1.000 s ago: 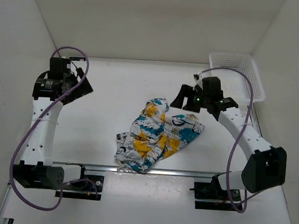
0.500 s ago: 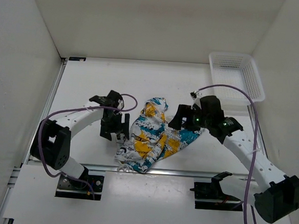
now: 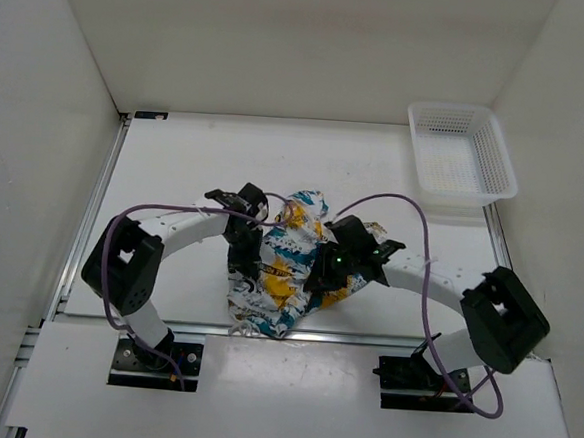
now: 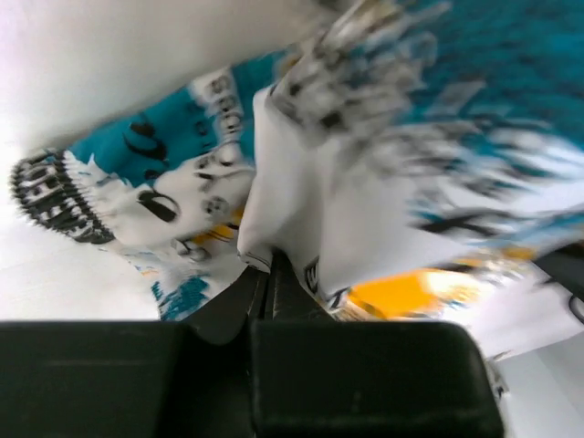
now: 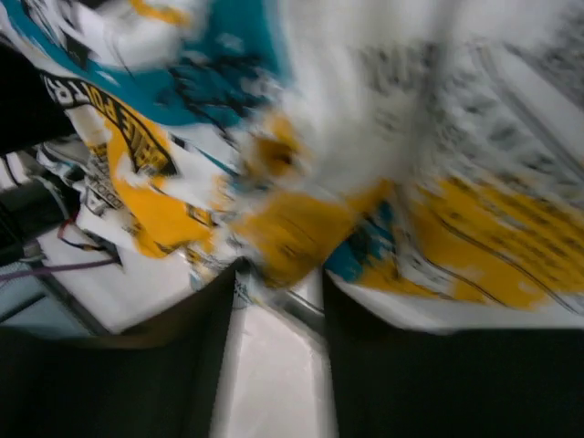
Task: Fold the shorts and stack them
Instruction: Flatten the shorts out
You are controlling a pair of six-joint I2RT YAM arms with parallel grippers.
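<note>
Teal-yellow-black printed white shorts (image 3: 288,241) lying crumpled on surface (image 3: 176,161), left pincer (image 3: 245,264) clenching their left edge, right pincer (image 3: 320,281) over right side, state unreadable

Both arms bend inward toward frame centre. Left gripper (image 3: 243,264): jaws pressed together, pinching a fold of the shorts (image 4: 301,210). Right gripper (image 3: 320,279): jaws nearly shut, still closing.
</note>
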